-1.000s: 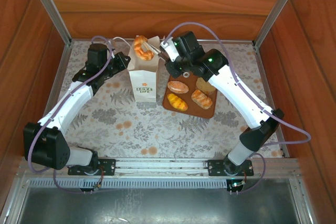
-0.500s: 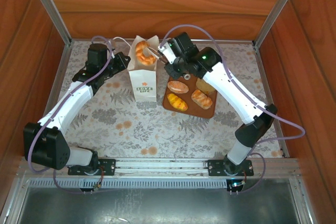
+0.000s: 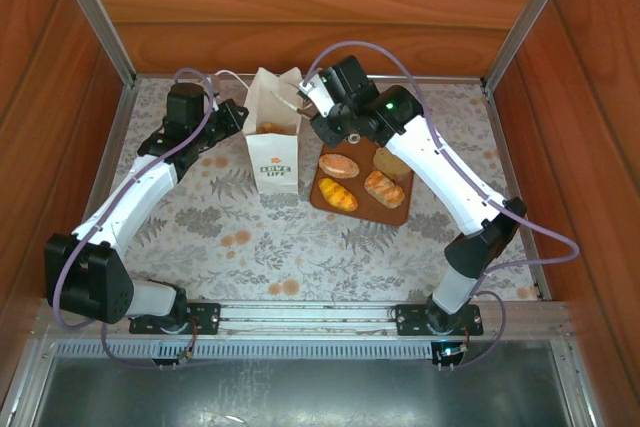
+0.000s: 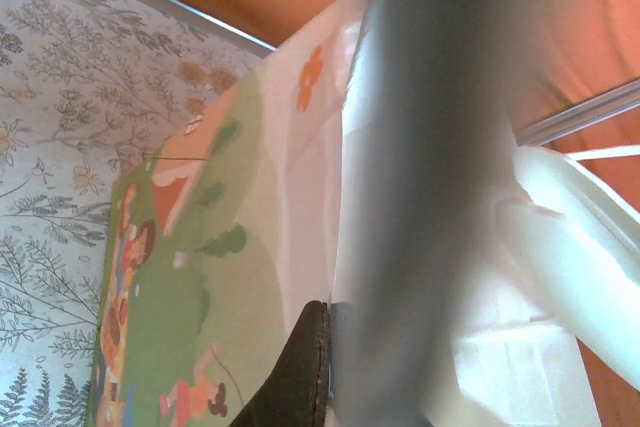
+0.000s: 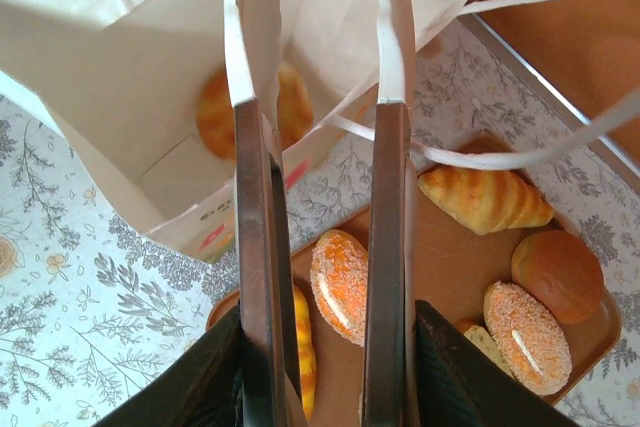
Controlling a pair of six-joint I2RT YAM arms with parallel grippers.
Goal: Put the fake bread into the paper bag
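**Operator:** Which step is in hand?

**Technician:** Release into the paper bag [image 3: 272, 162]. The right end effector [image 5: 318, 7] stands over the bag mouth, upper centre of the top view. Its jaws are parted by a moderate gap with nothing between them. One piece of fake bread [image 5: 213, 112] lies inside the bag, upper left of the right wrist view.

**Operator:** And the left end effector [image 3: 238, 115]?

**Technician:** It is against the bag's left wall. Its wrist view is blurred, but it is clamped on the paper.

**Operator:** Next move?

**Technician:** In my judgement, raise the right end effector clear, minding the cord handle [image 5: 480, 159] lying across its finger. Then go to the brown board [image 3: 395, 212], centre right on the worktop [image 3: 220, 237], and take another piece, for example the croissant [image 5: 485, 197]
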